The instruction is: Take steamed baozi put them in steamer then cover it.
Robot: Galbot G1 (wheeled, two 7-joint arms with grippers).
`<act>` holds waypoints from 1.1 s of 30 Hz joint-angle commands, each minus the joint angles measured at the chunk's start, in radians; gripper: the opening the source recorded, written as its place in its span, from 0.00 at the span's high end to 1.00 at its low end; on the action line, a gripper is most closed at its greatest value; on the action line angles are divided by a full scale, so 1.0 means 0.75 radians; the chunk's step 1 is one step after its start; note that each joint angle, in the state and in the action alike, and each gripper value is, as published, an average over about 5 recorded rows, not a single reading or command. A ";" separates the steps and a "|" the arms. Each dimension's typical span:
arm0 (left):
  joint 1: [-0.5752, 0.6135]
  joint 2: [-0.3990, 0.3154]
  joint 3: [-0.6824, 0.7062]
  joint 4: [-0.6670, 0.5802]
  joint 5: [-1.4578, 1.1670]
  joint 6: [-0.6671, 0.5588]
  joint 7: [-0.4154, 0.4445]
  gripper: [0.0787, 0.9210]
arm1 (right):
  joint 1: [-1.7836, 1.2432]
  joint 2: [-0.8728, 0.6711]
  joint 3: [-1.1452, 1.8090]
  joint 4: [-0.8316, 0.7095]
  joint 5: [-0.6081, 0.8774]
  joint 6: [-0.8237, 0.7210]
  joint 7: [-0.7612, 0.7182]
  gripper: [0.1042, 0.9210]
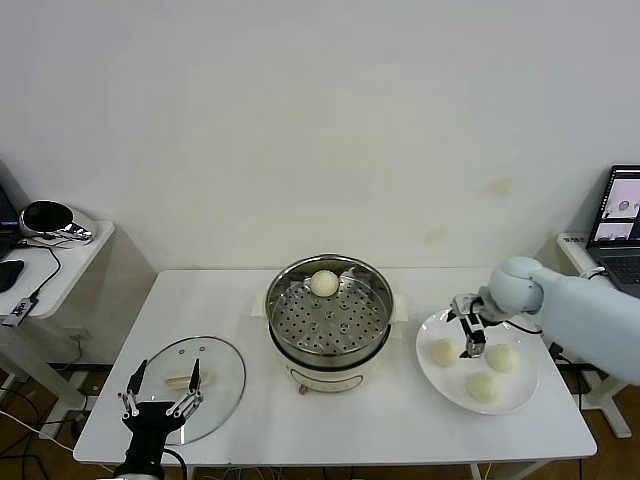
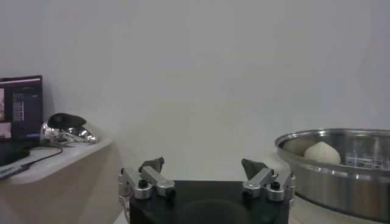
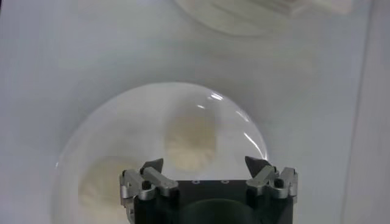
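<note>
Right claw [image 1: 472,335] hangs open over the plate [image 1: 440,378] at the counter's [image 1: 400,420] right edge; left claw [image 1: 160,395] open above the cover [image 1: 215,360].

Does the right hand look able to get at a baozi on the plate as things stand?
Probably yes. The right hand is open above the plate, with one baozi between its fingers in the wrist view, and nothing lies over the buns.

Four baozi [image 1: 324,283], one steamer [image 1: 329,318], one cover [image 1: 190,386], one plate [image 1: 478,375]
</note>
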 commanded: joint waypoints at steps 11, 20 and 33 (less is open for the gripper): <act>-0.005 -0.002 0.003 0.009 -0.001 -0.002 0.000 0.12 | -0.155 0.123 0.117 -0.142 -0.091 0.014 0.008 0.19; -0.001 -0.005 0.006 0.008 -0.001 -0.003 -0.001 0.12 | -0.171 0.128 0.139 -0.159 -0.114 0.012 -0.001 0.31; 0.002 0.000 0.002 0.003 -0.003 -0.008 -0.002 0.12 | 0.097 -0.032 0.038 0.002 0.012 -0.024 -0.046 0.42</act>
